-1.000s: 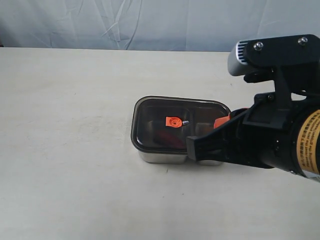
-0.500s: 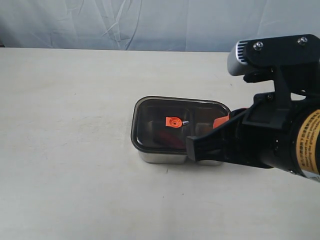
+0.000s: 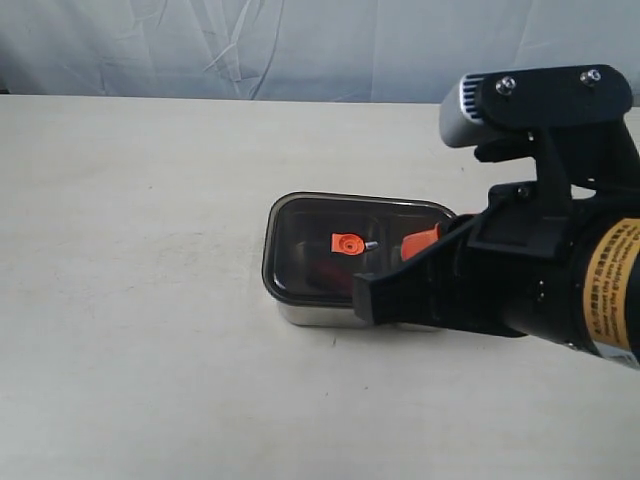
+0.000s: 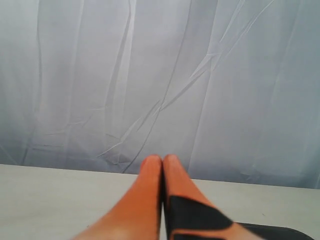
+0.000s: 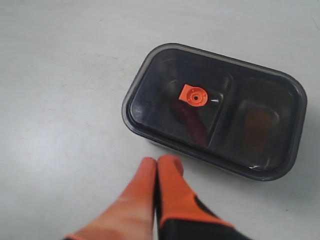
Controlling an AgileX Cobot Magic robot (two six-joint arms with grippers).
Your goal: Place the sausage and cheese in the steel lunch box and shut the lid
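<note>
The steel lunch box sits mid-table with the dark lid lying on it, the orange valve tab left of its centre. Through the lid the red sausage shows dimly in one compartment. The cheese is a faint brownish block in the other. My right gripper is shut and empty, its tips high above the table. From outside, the right gripper hangs over the box's right part. My left gripper is shut and empty, facing the backdrop.
The big black right arm covers the right end of the box in the exterior view. A wrinkled grey backdrop runs along the far edge of the pale table.
The right arm has shifted left in the exterior view and now covers more of the box's right end. Box and lid have not moved.
</note>
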